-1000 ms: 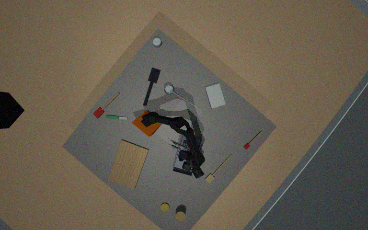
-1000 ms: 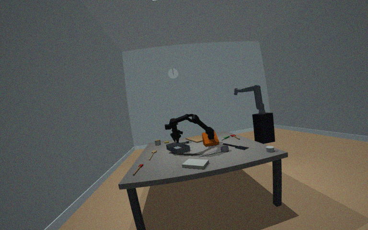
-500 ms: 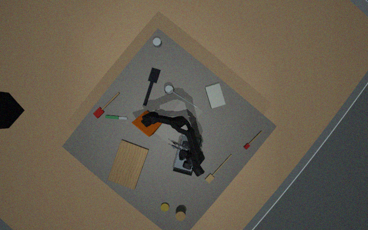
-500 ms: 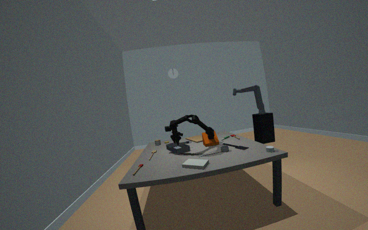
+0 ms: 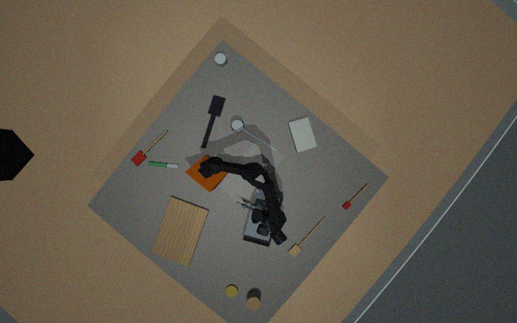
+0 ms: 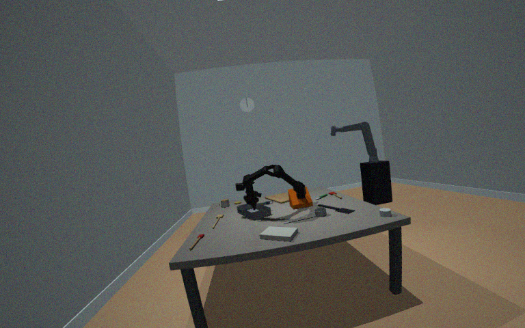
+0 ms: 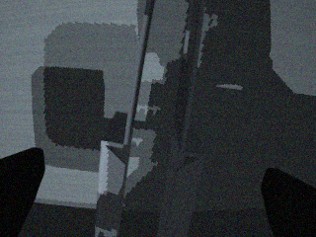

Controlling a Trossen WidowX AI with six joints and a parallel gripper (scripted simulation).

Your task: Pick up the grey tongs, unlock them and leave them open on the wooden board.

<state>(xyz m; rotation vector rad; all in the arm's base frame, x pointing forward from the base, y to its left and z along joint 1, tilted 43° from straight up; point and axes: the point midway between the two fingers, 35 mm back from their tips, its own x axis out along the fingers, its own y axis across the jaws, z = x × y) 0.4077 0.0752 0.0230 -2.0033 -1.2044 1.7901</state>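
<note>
The grey tongs lie across the roasting tin, with slender ends sticking out over its side towards the wooden board in the top view. In the wrist view their two long arms run side by side, close together, between my fingers. My gripper is open, low over the tin, pointing down. One finger stands on each side of the tongs, with a gap to both. The hinge and lock cannot be made out. The wooden board lies flat with nothing on it.
My arm reaches over from the orange block. A wooden-handled tool lies right of the tin. A grey cylinder with a thin rod, a black spatula and a white box lie farther back in the top view.
</note>
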